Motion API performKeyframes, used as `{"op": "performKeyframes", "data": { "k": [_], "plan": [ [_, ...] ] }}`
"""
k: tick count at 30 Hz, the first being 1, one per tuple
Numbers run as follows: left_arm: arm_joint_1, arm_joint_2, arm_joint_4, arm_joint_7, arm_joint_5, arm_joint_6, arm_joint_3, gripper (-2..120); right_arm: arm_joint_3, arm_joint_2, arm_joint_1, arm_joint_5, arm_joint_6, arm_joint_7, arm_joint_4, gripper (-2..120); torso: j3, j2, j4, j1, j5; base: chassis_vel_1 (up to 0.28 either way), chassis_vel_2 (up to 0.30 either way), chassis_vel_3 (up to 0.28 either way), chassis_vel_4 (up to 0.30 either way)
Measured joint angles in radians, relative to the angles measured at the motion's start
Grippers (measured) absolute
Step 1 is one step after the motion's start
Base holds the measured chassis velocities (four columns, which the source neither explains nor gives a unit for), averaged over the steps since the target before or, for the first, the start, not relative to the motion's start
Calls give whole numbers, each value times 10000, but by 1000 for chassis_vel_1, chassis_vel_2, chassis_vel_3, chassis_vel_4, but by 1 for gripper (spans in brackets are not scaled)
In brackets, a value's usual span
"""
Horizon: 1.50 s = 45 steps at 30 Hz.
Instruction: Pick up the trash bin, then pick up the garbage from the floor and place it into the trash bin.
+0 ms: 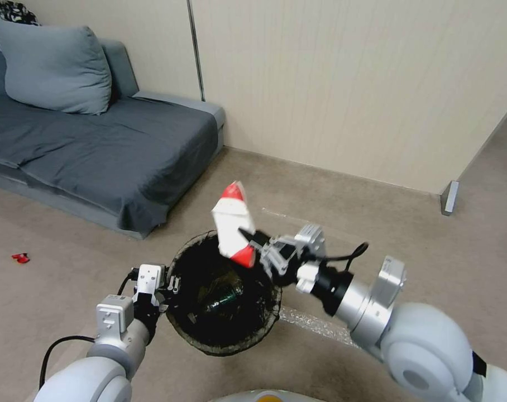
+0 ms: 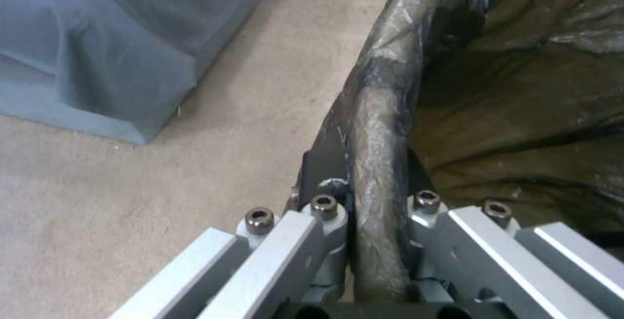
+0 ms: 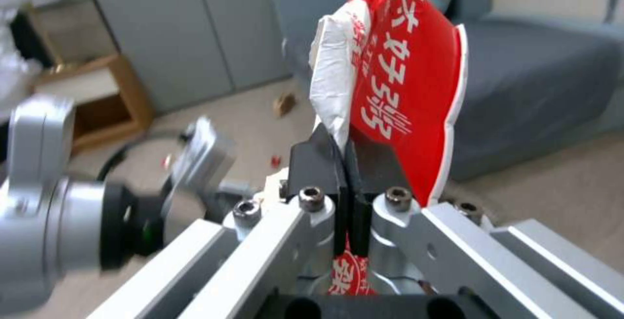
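Pretty dicey spot tbh. Right end effector [image 1: 252,241] clamped tight on a flattened red-and-white carton [image 1: 234,223], pinching just its lower edge, with most of the carton sticking up above the far rim of the trash bin [image 1: 224,293] at lower centre of the head view. Could easily drop outside if let go now, since the carton looks to sit over the rim rather than over the middle of the opening, and being flat and light could flutter off sideways. Could also snag on the dark bag [image 2: 514,89] folded over the rim. Left end effector [image 1: 163,287] at lower left, closed on the bin's rim with the bag squeezed between the fingers [image 2: 325,163]; only a thin edge grip, so might slip or tilt the bin if bumped. Count so far: 1 bin, 1 carton in the grip, 1 green-labelled bottle [image 1: 224,297] down inside the bin, 1 red scrap [image 1: 20,257] on the floor [image 1: 69,279] at far left, near the grey sofa [image 1: 97,151]. In the right wrist view, 1 brownish bit [image 3: 283,104] on the floor farther off, hard to tell what.
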Motion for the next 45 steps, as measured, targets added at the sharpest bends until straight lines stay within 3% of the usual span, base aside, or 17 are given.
{"op": "performKeyframes", "data": {
  "k": [13,16,24,26,32,33,37,40,45],
  "plan": [
    [-165,-126,139,15,50,0,99,2,-1238,-342,87,-494,-414,338,-557,0,1,-1,0,-1,0,0,0,0,0],
    [-210,-138,140,25,50,0,100,2,-1477,-337,91,-572,-515,700,-738,14,1,-1,0,0,1,0,0,0,0],
    [-251,-153,152,45,49,1,113,2,-1635,-277,214,-476,-524,1145,-987,37,1,-1,0,0,1,0,0,0,0],
    [-263,-154,156,47,43,2,112,2,-1513,-270,216,-237,-530,1284,-958,49,1,-1,0,0,2,0,0,0,0],
    [-283,-152,167,50,32,3,105,2,-1215,-320,147,-14,-555,1343,-709,64,1,-1,0,1,1,0,0,0,0],
    [-286,-152,166,51,28,3,104,2,-1098,-330,119,5,-555,1346,-636,72,1,-2,0,0,1,0,0,0,0],
    [-288,-153,167,52,11,7,99,2,-623,-368,-6,99,-556,1347,-294,82,1,-2,0,1,1,0,0,0,0],
    [-278,-171,157,55,4,9,76,2,-87,-421,-124,218,-533,1465,215,96,1,-2,0,0,1,0,0,0,0],
    [-225,-195,75,110,-5,18,-4,2,970,-178,-478,341,-122,2622,657,100,1,-2,1,1,2,0,0,0,0]
  ]
}}
